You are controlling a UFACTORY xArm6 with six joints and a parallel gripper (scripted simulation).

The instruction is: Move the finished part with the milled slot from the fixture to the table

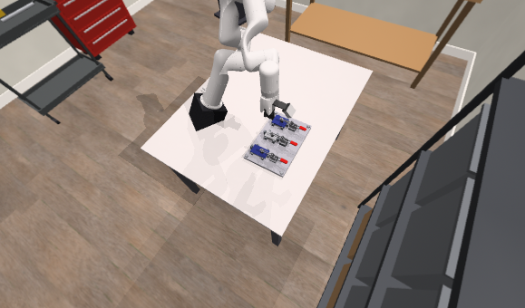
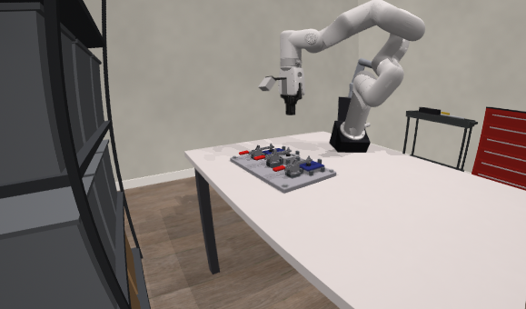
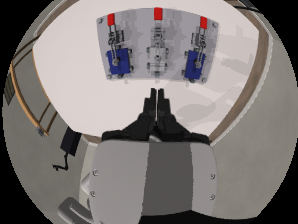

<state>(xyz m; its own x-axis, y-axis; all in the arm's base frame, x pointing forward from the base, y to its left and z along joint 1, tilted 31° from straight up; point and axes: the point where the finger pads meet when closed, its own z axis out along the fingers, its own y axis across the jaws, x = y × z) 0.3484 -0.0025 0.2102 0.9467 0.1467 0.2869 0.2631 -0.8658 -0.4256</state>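
Observation:
The fixture plate (image 1: 267,166) (image 2: 306,183) (image 3: 212,37) lies on the table. One blue blank (image 1: 279,121) (image 2: 312,165) (image 3: 123,70) is in the left nest of the wrist view, the other blue blank (image 1: 260,151) (image 3: 190,67) in the right nest. Clamp arms reach over both. The grey finished part (image 1: 269,136) (image 2: 289,157) (image 3: 157,54) sits in the middle nest; its slot is too small to make out. All three red clamp handles point away from the robot base. My gripper (image 2: 290,114) (image 3: 156,96) is shut and empty, well above the table, on the base side of the plate.
The white table (image 1: 324,86) (image 2: 397,204) extends on both sides of the fixture. The black robot base (image 1: 207,113) (image 2: 350,141) stands at its edge. A dark shelf rack (image 1: 500,181) (image 2: 15,136) stands beyond the handle side.

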